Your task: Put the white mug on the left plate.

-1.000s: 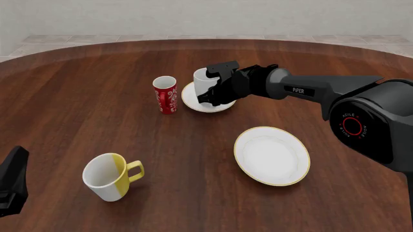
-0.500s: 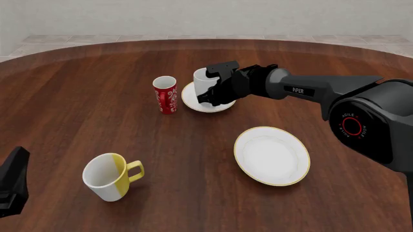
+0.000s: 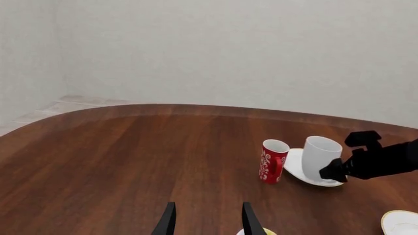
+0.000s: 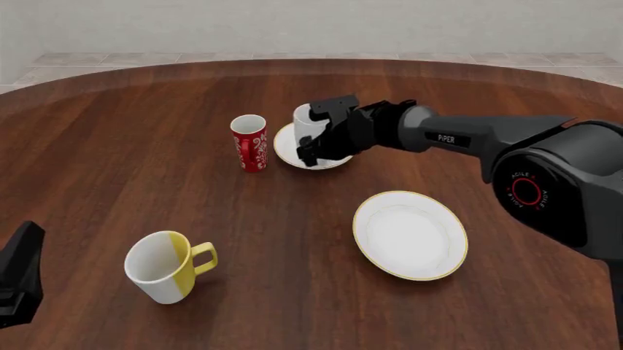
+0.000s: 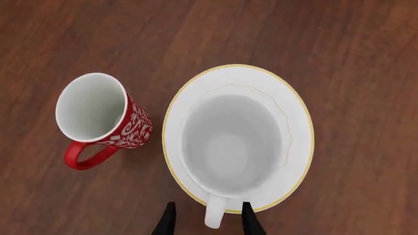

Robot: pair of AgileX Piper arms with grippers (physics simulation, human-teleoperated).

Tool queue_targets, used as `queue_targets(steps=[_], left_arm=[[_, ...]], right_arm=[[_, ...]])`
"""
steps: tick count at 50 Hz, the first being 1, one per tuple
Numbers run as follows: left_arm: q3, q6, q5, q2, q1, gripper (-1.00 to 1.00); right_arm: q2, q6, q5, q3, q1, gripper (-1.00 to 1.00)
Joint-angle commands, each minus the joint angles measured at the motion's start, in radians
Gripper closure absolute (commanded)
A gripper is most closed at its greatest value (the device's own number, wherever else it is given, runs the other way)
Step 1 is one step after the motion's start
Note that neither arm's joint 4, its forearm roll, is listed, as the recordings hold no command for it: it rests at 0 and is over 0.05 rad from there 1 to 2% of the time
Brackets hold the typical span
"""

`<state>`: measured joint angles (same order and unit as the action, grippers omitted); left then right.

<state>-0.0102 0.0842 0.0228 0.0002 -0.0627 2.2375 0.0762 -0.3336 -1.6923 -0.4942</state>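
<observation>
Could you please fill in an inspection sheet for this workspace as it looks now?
Surface: dark wooden table, no spills seen.
Job's things: white mug stands upright on the left plate.
Clutter: red cup beside that plate; yellow-and-white mug; larger plate.
Hands: right hand open, fingers astride the mug's handle; left hand open, over bare table.
Cables: nothing seen.
Surroundings: plain pale wall, tiled floor beyond.
</observation>
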Motion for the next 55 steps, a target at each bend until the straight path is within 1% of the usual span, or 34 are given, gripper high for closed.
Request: queue_targets(steps=[1, 23, 39, 55], left_arm=[[0.0, 0.0, 0.0, 0.0, 0.0, -1.0], [-0.003, 0.002, -0.001, 0.0, 0.0, -1.0], [-0.006, 0.003, 0.003, 0.0, 0.002, -1.0], [-0.007, 0.0, 0.005, 0.0, 0.008, -1.0]], right_arm=[[0.005, -0.001, 0.001, 0.001, -0.002, -1.0], [-0.002, -0.001, 0.007, 0.018, 0.0, -1.0], [-0.03, 0.002, 0.022, 0.057, 0.001, -1.0], [-0.069, -0.009, 0.024, 0.091, 0.009, -1.0]])
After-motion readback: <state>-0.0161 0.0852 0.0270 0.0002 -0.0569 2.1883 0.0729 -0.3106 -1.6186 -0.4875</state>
